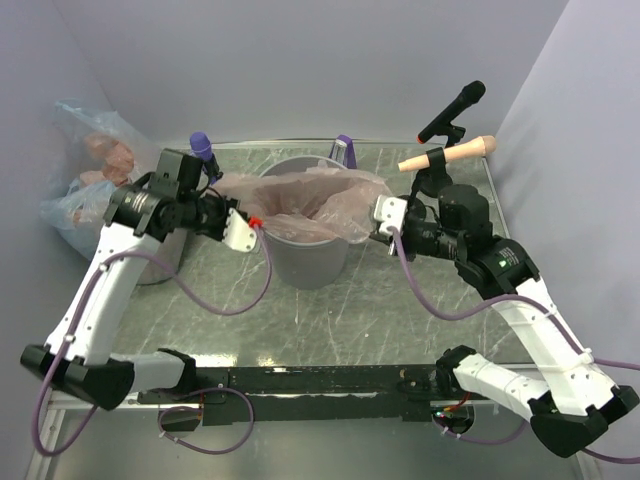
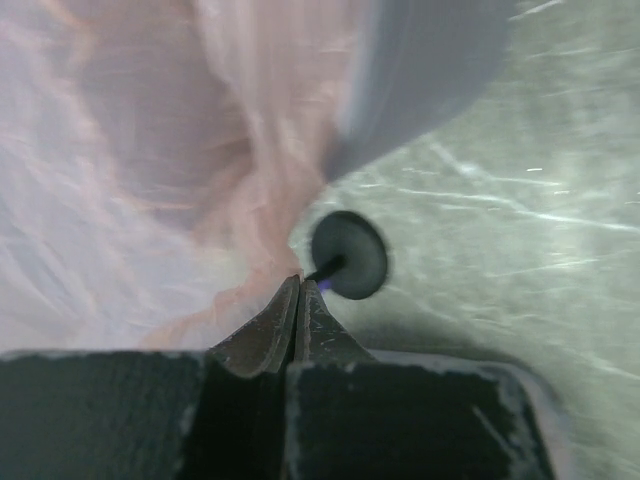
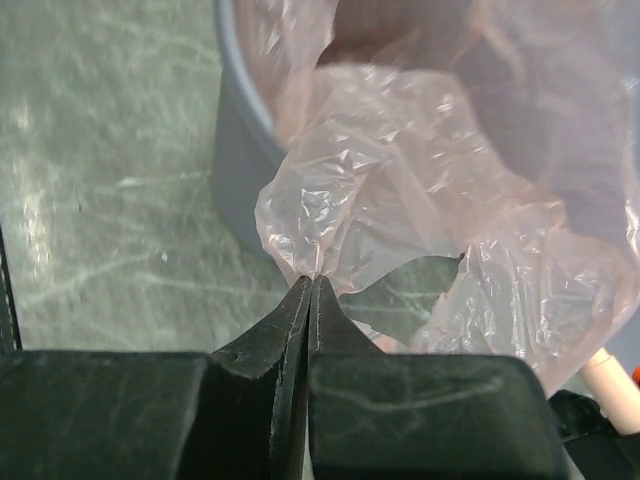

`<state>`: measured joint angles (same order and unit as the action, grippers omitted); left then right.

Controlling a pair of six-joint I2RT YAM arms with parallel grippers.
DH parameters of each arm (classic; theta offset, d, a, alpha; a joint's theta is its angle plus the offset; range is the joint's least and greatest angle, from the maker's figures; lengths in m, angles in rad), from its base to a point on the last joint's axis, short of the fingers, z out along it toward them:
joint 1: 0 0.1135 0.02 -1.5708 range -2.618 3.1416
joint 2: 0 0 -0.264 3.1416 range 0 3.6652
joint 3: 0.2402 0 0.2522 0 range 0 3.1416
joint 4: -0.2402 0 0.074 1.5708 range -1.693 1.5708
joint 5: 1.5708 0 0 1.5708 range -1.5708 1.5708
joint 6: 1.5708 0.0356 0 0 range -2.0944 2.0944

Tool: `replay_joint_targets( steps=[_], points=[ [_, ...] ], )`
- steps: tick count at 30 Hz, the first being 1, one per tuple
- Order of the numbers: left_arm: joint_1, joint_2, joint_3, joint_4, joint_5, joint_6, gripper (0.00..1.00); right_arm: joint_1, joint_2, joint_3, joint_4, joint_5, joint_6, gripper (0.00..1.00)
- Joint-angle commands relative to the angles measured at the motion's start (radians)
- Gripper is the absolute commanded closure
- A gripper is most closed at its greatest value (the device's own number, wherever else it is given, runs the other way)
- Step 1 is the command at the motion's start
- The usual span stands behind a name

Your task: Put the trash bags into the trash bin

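- the bin (image 1: 308, 258) stands upright mid-table, between the two arms.
- a thin pink bag (image 1: 318, 196) is draped over the bin's rim, its mouth open upward and its film spilling over the left and right sides.
- the left gripper (image 1: 252, 222) sits just left of the bin at rim height. its jaws are closed tight, and the bag's left edge is stretched out to them.
- in the left wrist view the fingers (image 2: 268, 335) meet with no gap, and the pink bag (image 2: 150, 160) narrows to a fold that runs right into the tips. the view is blurred, but this reads as a pinch on the film.
- the bin's grey wall (image 2: 430, 70) shows behind that fold. a dark disc (image 2: 348, 255) lies on the table (image 2: 520, 240) just past the tips.
- the right gripper (image 1: 377, 229) is just right of the bin, jaws pressed together on the bag's right edge.
- the right wrist view shows this clearly: the fingers (image 3: 340, 345) clamp a gathered point of crinkled bag (image 3: 400, 180), outside the bin wall (image 3: 235, 160).
- a clear sack (image 1: 85, 185) of pinkish stuff sits at the table's far left.
- a purple box (image 1: 345, 150) stands behind the bin.
- a microphone (image 1: 455, 108) is at the back right.
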<state>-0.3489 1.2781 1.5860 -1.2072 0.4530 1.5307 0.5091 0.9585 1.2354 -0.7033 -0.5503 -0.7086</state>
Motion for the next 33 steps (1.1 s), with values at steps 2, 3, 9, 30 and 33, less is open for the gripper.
replay_joint_targets(
  steps=[2,3,9,30,33],
  points=[
    [-0.002,-0.095,-0.139,0.008,0.047,-0.052,0.99,0.017,-0.035,-0.068,-0.030,-0.025,-0.144,1.00],
    [-0.004,-0.109,-0.170,0.023,0.052,-0.073,0.99,0.020,-0.033,-0.079,-0.032,-0.020,-0.159,1.00],
    [-0.004,-0.157,-0.284,0.158,0.050,-0.207,0.99,0.022,-0.011,-0.131,0.031,0.027,-0.167,1.00],
    [0.097,-0.180,-0.164,0.179,0.035,-0.245,0.99,-0.193,0.046,0.085,-0.136,-0.065,-0.058,1.00],
    [0.103,-0.194,-0.198,0.175,0.023,-0.241,0.99,-0.218,0.033,0.066,-0.150,-0.079,-0.080,1.00]
  ],
)
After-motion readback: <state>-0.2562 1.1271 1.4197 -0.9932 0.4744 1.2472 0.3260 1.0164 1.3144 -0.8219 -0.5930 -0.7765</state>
